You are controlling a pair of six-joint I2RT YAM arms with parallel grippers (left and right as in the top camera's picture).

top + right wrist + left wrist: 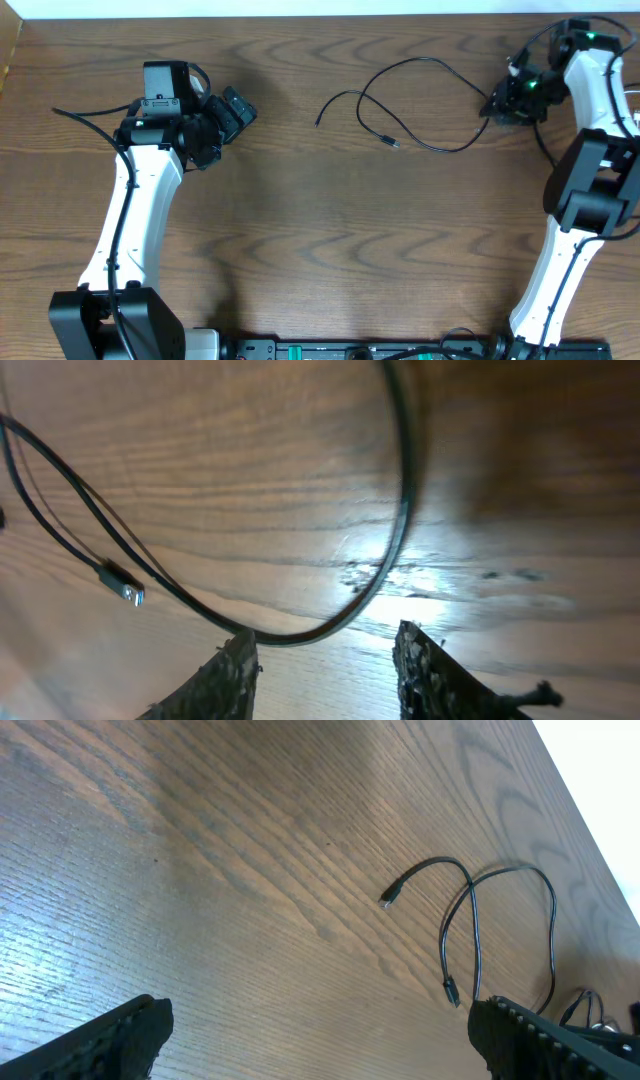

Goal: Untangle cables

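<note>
A: So, what is lying on the table (320, 250)?

B: A thin black cable (404, 490) is lying on the brown wood grain, toward the far right part of the table as the overhead camera is showing it. It is curling in loose loops that are crossing over one another. Both small ends are resting free on the wood: the first plug (318, 124) is pointing toward the middle of the table, and the second plug (396, 145) is lying near it, a little closer to the robot.

A: And where are the two grippers sitting?

B: The left gripper (228, 112) is sitting over the far left part, at the end of its white arm (135, 210), well apart from the cable. Its jaws are standing spread wide, and its own camera is showing bare wood between them, with the loops farther off. The right gripper (497, 103) is reaching to the far right corner, right at the end of the loops.

A: Is the right one pinching anything?

B: Its two fingers (235, 675) are standing apart, with a clear gap between them. The cable is arcing across the wood just past the fingertips and passing close by one tip. As far as its camera is showing, neither finger is pressing on the cable.
</note>
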